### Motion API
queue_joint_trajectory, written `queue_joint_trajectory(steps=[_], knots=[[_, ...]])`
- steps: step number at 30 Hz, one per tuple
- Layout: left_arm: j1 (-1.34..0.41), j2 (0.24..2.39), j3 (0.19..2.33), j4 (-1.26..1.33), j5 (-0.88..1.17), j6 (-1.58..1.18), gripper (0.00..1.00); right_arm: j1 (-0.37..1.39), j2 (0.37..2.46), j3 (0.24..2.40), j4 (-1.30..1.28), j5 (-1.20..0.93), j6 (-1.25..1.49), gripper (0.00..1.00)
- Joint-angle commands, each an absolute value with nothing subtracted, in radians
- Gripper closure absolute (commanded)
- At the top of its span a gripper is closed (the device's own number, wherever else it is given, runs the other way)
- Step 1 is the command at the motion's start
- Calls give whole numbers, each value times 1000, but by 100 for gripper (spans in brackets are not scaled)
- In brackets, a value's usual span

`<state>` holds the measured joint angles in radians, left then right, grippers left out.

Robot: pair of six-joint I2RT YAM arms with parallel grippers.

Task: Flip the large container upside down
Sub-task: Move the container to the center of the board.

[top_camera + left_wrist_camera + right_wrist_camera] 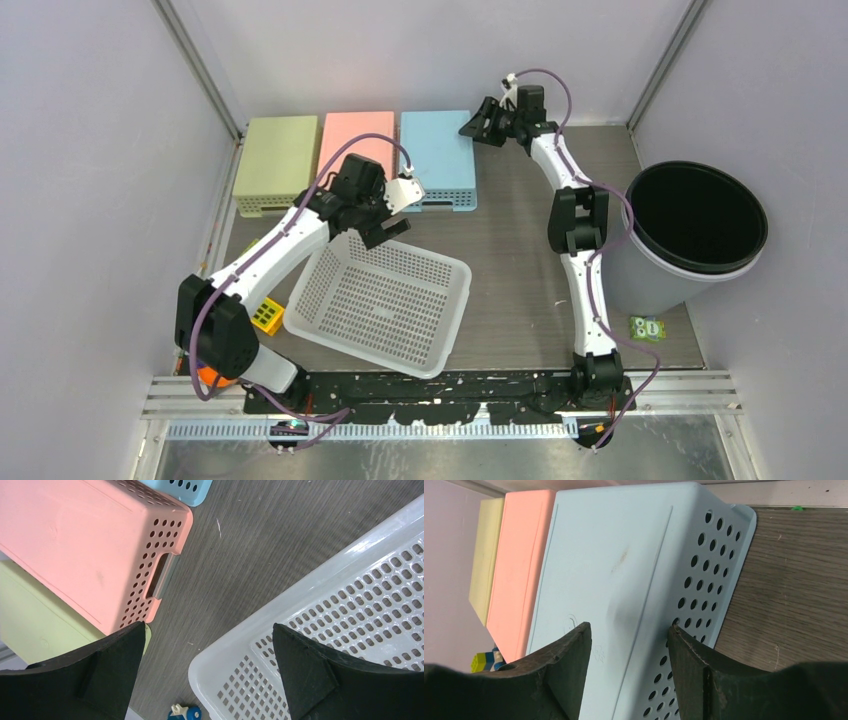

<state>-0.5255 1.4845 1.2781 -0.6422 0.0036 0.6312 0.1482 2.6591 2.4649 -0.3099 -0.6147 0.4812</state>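
Left gripper (382, 231) hovers at far-left corner of white perforated plastic basket (392, 302); basket sits open side up.

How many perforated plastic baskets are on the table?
4. Three lie bottoms up in a row at the far edge: green basket, pink basket, blue basket. The white basket sits open side up in the middle. None seems hidden.

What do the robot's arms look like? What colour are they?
The left arm and right arm are white tubes with chunky black joints. A thin purple cable loops along each. The left gripper and right gripper each have two black, wedge-shaped fingers.
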Motion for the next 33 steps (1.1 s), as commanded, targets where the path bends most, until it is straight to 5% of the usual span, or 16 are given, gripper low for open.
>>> queue_joint_trajectory(steps=[1, 18, 26, 33], knots=[[-528, 1489, 1282, -626, 9, 617, 0, 163, 2656, 2517, -274, -637, 483, 38], [-528, 1464, 1334, -673, 17, 641, 0, 108, 2477, 2452, -395, -628, 336, 37], [-538, 1282, 1265, -763, 119, 795, 0, 117, 2011, 2022, -517, -723, -110, 31], [-536, 1042, 1064, -807, 183, 864, 0, 244, 1659, 1685, -873, -723, -677, 15]])
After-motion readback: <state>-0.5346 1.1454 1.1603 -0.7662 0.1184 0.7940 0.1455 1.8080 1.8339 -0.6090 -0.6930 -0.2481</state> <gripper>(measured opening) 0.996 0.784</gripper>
